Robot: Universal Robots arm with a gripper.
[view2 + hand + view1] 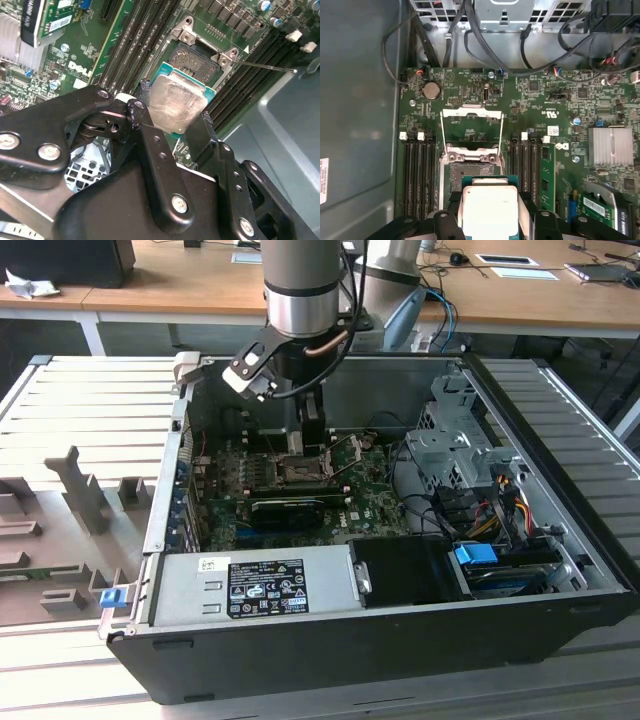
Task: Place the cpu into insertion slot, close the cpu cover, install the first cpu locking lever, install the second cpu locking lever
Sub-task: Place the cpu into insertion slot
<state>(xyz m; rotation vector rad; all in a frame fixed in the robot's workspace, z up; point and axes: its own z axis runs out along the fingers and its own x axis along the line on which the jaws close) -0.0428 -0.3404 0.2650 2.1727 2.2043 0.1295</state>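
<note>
Claw (175, 102) is gripping the cpu (490, 207) by two opposite edges, so we are holding it flat over the uncovered insertion slot (197, 57).

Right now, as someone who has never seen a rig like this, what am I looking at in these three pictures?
The exterior view comes from a camera standing off the machine. It shows a robot arm reaching down into an open computer case, which lies on a ribbed grey table. The two wrist views come from cameras riding on the arm itself, looking past its claw. The claw is closed on the cpu, a small silver square chip, held just above the green circuit board. Close by the chip is the insertion slot, a square black socket, lying uncovered. Its cpu cover, a thin metal frame, appears swung open.
</note>
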